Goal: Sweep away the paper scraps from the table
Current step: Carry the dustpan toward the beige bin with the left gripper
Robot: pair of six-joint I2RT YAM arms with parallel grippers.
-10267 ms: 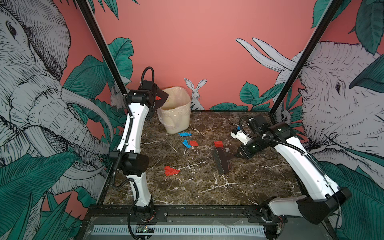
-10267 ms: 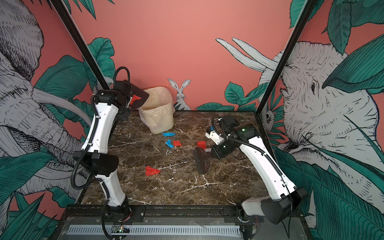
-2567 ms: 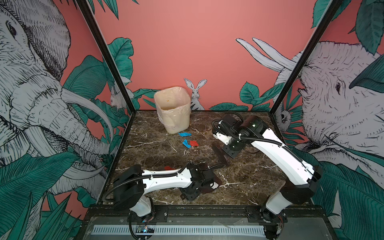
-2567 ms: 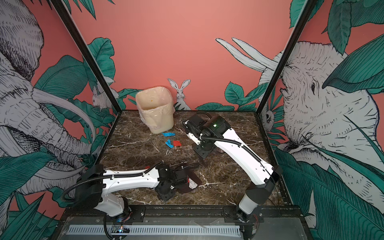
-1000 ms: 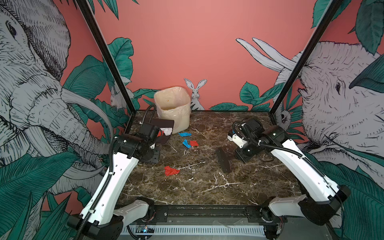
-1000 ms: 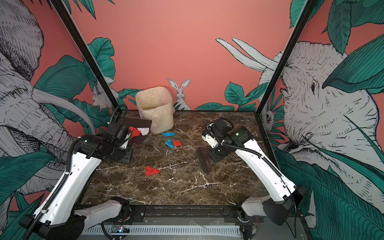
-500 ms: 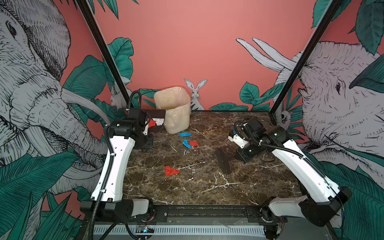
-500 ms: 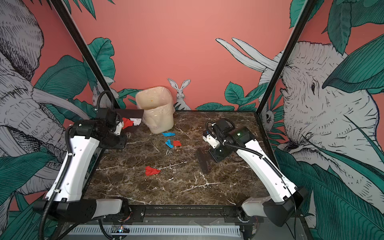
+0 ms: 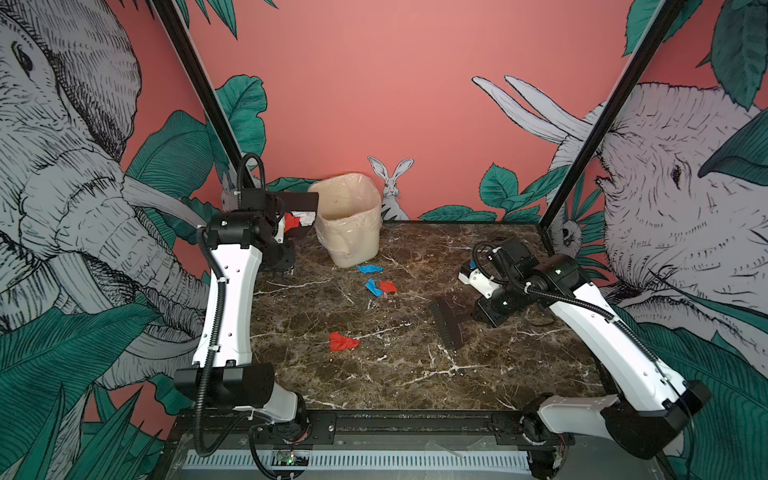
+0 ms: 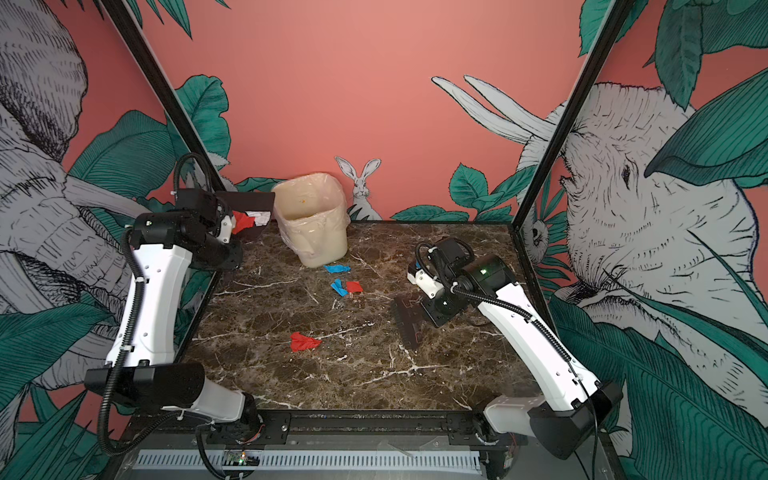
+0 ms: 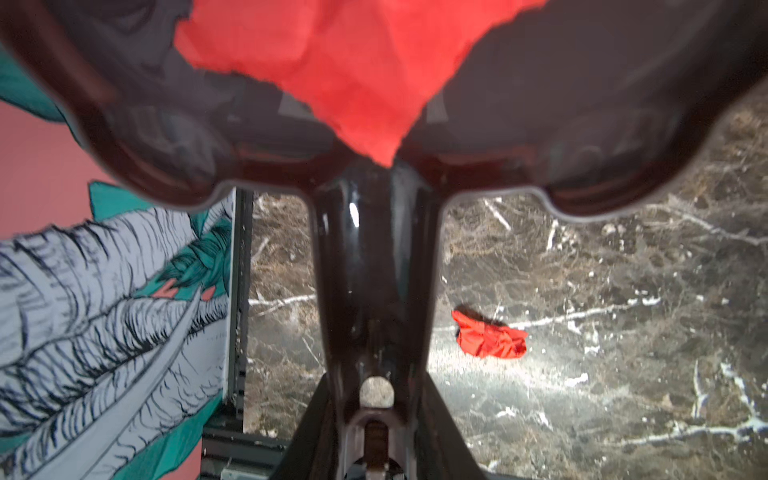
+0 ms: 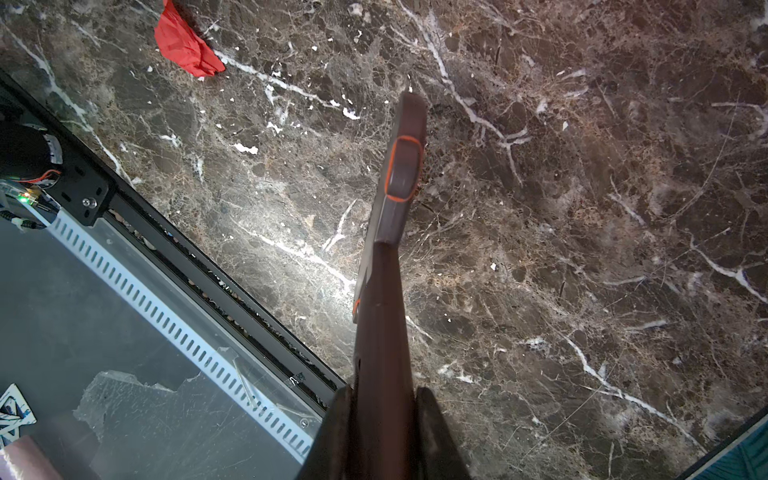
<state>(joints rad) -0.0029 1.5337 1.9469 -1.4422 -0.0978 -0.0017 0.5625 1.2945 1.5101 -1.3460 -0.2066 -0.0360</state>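
Dustpan (image 9: 300,202) raised, mouth toward bin (image 9: 353,232), scraps (image 9: 292,220) inside

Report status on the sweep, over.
Left tool shut on dustpan, raised beside bin, red and white scraps in it. Right tool shut on brush, low over table. Two red, two blue scraps left on table. Nothing blocking the bin.

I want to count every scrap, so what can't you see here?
Bottom of the bin: hidden by its wall, both top views.
Scraps in the dustpan: partly behind its walls, both top views; left wrist view shows one blurred red scrap, cut off by the edge.
White scraps on the table, if any: lost among veins.
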